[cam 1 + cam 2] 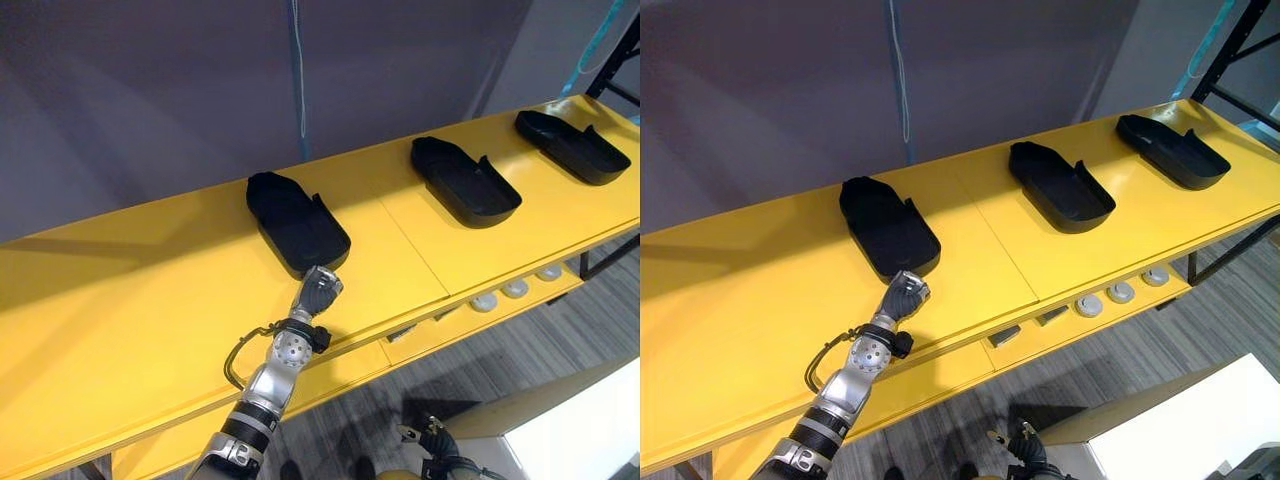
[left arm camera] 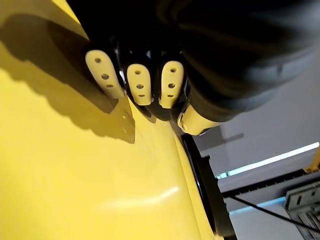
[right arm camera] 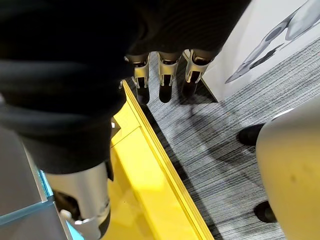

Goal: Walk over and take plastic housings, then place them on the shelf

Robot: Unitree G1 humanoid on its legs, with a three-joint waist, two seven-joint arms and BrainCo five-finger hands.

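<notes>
Housings of black plastic are lying in a row along the yellow shelf (image 1: 120, 320), well apart from one another. The nearest housing (image 1: 295, 222) is sitting open side up, with the middle housing (image 1: 465, 180) and the far housing (image 1: 572, 145) off to my right. My left hand (image 1: 319, 291) is reaching across the shelf and pressing against the near end of the nearest housing; I cannot tell whether it is gripping it or only touching. My right hand (image 1: 432, 440) is hanging low over the grey floor (image 1: 520, 350) beside the shelf's front edge, its fingers (image 3: 165, 80) relaxed and apart, holding nothing.
</notes>
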